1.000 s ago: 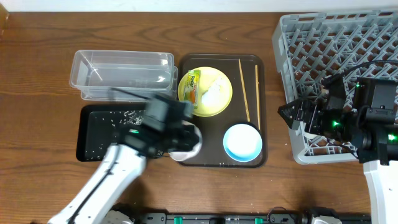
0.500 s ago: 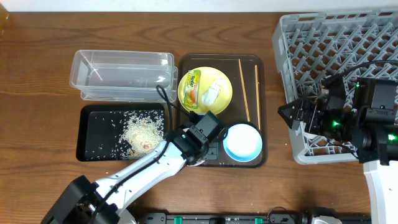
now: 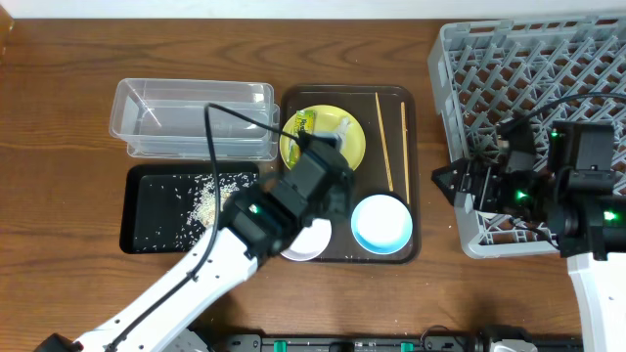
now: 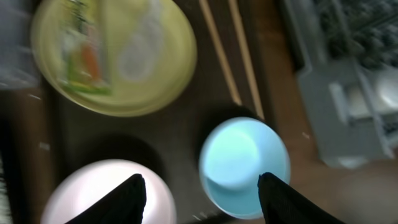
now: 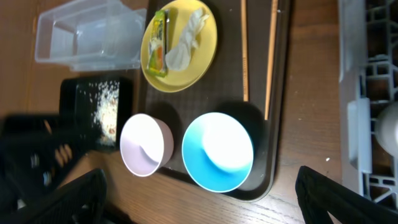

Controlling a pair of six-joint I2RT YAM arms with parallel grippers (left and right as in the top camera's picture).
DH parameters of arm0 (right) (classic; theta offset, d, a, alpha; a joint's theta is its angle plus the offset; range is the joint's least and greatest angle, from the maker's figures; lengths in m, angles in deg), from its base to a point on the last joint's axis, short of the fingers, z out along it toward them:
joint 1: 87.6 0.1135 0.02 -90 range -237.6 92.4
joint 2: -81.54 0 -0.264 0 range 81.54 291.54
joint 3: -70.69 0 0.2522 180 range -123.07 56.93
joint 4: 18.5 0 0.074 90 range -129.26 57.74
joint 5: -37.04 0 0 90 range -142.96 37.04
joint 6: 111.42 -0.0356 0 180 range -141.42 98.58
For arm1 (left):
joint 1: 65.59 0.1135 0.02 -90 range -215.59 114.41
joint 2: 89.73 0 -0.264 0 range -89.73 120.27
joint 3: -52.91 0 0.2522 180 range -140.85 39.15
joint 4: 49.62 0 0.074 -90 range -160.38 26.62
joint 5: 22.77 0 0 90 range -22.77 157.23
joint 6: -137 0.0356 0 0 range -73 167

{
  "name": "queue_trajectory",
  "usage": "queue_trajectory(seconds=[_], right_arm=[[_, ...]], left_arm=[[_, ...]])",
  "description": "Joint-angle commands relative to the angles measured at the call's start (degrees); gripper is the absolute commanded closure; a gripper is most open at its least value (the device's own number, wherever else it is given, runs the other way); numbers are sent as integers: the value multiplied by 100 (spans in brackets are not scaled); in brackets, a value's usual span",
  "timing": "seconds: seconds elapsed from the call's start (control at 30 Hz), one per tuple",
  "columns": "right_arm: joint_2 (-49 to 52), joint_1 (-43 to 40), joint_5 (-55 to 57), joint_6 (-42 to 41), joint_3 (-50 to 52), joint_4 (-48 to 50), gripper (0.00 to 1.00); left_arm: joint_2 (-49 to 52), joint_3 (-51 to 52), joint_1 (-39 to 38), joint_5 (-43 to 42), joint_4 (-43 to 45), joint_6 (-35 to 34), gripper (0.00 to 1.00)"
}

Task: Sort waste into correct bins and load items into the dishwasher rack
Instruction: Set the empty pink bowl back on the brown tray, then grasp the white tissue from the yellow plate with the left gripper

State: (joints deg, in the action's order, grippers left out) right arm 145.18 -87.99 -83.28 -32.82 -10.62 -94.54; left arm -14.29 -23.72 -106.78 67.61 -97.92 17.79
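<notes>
- Now, from overhead, the loose whitish rice (image 3: 203,200) lies in the shallow black rectangular tray (image 3: 147,223) beside the left arm. The small round white bowl (image 3: 305,244), tipped there a second ago, sits emptied under the wrist.
- Left wrist: the left gripper (image 4: 202,190) is about half open and empty. Ahead is the round pale yellow plate (image 4: 124,87) carrying the green-and-yellow printed wrapper (image 4: 84,53), likely next.
- Right wrist: the right gripper (image 5: 202,193) is wide open and empty, with the large grey lattice rack (image 5: 373,93) at its right.

It looks like a robotics lab bench staged as a dish-clearing station: a wooden table (image 3: 59,117) holds a grey dishwasher rack (image 3: 528,59) and a brown serving tray (image 3: 413,137) with a yellow plate (image 3: 354,147). A left arm (image 3: 186,284) and a right arm (image 3: 597,284) reach over it.
</notes>
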Motion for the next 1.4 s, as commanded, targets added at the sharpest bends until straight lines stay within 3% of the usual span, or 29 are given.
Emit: queue_trajectory(seconds=[0.0,0.17,0.33,0.6,0.77,0.87,0.93,0.97,1.23,1.37], right_arm=[[35,273,442,44,-48,13,5],[46,337,697,-422,-48,17,4],[46,341,697,-483,-48,-39,2],[46,345,693,-487,-48,-76,2],[46,345,695,-485,-48,-79,2],[46,345,695,-485,-48,-79,2],[46,345,695,-485,-48,-87,1],[46,345,695,-485,-48,-94,1],[50,345,697,-481,-48,-181,1],[50,345,697,-479,-48,-184,1]], left_arm=[[262,-184,538,61,-2,719,40],[1060,-748,1093,-426,13,1495,43],[2214,-1469,1067,-422,160,2146,43],[3727,-1705,1097,-448,1327,2299,44],[4275,-1703,1060,-726,1650,2299,54],[4496,-1703,1056,-782,1663,2293,69],[4505,-1705,1058,-944,1648,2260,88],[4437,-1711,1058,-1008,1646,2175,92],[2857,-1794,1257,-1008,1156,1668,94],[2173,-1794,1620,-343,566,1659,94]])
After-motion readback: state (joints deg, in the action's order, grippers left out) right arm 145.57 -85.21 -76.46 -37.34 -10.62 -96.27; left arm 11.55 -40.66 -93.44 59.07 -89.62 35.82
